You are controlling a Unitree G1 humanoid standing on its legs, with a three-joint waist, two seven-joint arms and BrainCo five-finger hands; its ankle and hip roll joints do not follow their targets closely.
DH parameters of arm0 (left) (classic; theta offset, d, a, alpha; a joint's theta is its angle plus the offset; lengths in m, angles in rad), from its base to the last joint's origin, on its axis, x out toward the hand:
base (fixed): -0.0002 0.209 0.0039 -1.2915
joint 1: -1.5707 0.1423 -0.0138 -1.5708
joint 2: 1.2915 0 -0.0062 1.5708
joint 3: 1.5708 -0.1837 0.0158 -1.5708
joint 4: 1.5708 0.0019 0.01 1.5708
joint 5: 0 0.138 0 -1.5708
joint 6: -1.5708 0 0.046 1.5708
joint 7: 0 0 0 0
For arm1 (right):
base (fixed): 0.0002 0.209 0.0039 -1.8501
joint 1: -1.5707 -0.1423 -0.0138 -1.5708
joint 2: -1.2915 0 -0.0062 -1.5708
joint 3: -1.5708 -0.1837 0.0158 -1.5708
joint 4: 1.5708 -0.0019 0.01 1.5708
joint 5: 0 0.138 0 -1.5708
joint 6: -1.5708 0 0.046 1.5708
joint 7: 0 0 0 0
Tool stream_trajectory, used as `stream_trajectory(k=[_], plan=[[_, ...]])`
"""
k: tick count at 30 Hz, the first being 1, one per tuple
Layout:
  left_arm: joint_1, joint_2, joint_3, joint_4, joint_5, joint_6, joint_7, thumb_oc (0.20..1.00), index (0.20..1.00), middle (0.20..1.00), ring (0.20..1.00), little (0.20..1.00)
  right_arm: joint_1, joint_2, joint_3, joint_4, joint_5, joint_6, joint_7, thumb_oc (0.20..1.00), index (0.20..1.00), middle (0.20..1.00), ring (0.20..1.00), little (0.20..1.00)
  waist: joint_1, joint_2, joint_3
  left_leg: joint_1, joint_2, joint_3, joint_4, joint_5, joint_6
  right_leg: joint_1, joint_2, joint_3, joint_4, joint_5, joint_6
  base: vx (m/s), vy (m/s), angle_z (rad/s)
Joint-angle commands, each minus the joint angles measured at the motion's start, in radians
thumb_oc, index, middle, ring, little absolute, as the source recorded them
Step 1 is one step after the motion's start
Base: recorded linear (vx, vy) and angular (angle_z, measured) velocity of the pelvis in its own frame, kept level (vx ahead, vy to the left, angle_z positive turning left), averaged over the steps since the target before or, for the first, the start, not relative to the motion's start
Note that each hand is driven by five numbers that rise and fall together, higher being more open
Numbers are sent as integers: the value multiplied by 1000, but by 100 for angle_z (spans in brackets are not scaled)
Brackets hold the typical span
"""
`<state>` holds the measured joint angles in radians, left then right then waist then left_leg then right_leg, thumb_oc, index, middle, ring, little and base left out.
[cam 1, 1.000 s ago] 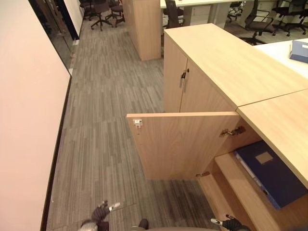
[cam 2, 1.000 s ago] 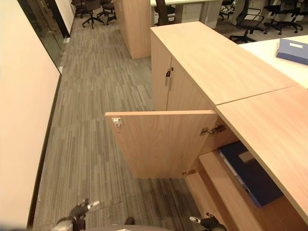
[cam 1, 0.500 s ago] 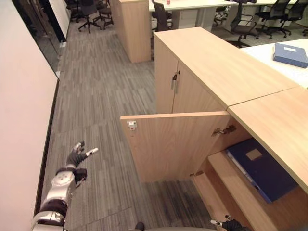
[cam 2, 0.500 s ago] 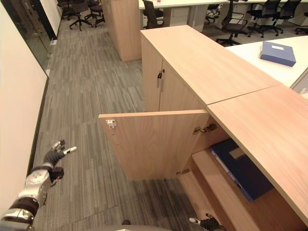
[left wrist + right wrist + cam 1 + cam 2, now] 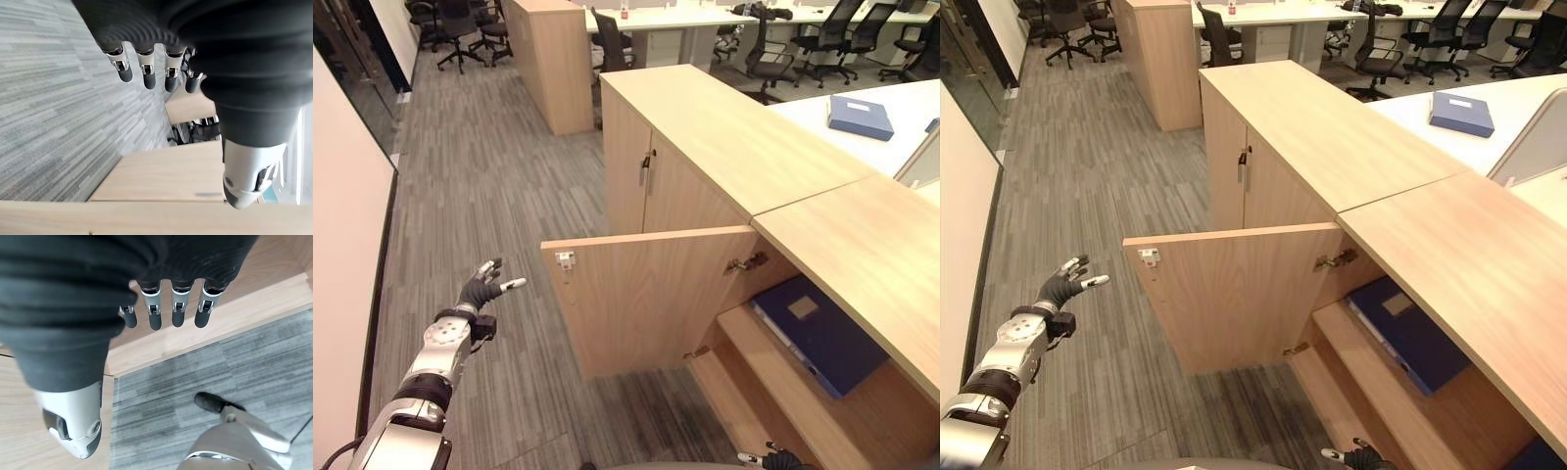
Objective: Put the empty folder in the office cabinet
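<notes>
**Open office, cabinet door ajar, folder on the shelf**

A grey striped carpet (image 5: pixel 529 176) runs down an open office past a row of low wooden cabinets, with desks and dark office chairs (image 5: pixel 450 20) at the far end. The nearest office cabinet (image 5: pixel 1459 264) stands at the robot's right, and its door (image 5: pixel 651 299) is swung wide out over the carpet, hinged on the side nearer the cabinet's inside. Inside, a dark blue folder (image 5: pixel 818 333) lies flat on the upper shelf (image 5: pixel 773 367), its spine toward the opening and a small tan label on its cover. A second blue folder (image 5: pixel 1461 113) lies on the white desk (image 5: pixel 1518 103) beyond the cabinet top, well apart from the first. The neighbouring cabinet (image 5: pixel 651 186) further along has its doors closed.

The left hand (image 5: pixel 484 289) is raised over the carpet, just to the left of the open door, its fingers (image 5: pixel 146 73) straight and spread, holding nothing. The right hand (image 5: pixel 1356 456) shows low by the cabinet's base; in its wrist view its fingers (image 5: pixel 178 308) hang relaxed and empty above the lower wooden ledge.
</notes>
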<state>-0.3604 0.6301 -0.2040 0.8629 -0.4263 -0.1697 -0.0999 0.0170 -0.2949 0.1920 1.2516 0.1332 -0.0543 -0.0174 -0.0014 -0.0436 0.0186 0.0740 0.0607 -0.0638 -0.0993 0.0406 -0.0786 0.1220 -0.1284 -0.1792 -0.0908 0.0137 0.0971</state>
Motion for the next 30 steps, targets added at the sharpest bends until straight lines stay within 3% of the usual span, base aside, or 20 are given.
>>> stream_trajectory(k=[1, 13, 22, 30], plan=[[-149, 2, 9, 30, -34, -40, -9, 1000, 1000, 1000, 1000, 1000, -45, -19, 16, 1, -35, -5, 2, 1000, 1000, 1000, 1000, 1000, 9, 2, 26, 52, 2, 27, 12, -98, -21, -23, -65, -3, 41, 9, 112, 0, 0, 0], [-121, -96, -117, -112, -40, -26, -80, 1000, 1000, 1000, 1000, 1000, -56, -15, 37, 2, -78, 5, 6, 1000, 1000, 1000, 1000, 1000, 3, -11, 34, 58, 2, 32, 12, -104, -18, -22, -62, 4, 38, 12, 111, 0, 2, 0], [-93, -93, -253, -312, -65, -15, -172, 1000, 1000, 1000, 1000, 1000, -64, -9, 60, 3, -109, 8, 12, 1000, 1000, 1000, 1000, 1000, 5, -7, 36, 57, -5, 25, 12, -108, -15, -15, -69, -2, 38, 11, 110, 0, 4, 2], [-52, -69, -291, -404, -87, -10, -209, 1000, 1000, 1000, 1000, 1000, -64, -3, 65, -1, -119, 10, 15, 1000, 1000, 1000, 1000, 1000, 11, 0, 38, 52, -11, 21, 12, -109, -11, -20, -76, -8, 43, 12, 112, -2, 3, 1]])
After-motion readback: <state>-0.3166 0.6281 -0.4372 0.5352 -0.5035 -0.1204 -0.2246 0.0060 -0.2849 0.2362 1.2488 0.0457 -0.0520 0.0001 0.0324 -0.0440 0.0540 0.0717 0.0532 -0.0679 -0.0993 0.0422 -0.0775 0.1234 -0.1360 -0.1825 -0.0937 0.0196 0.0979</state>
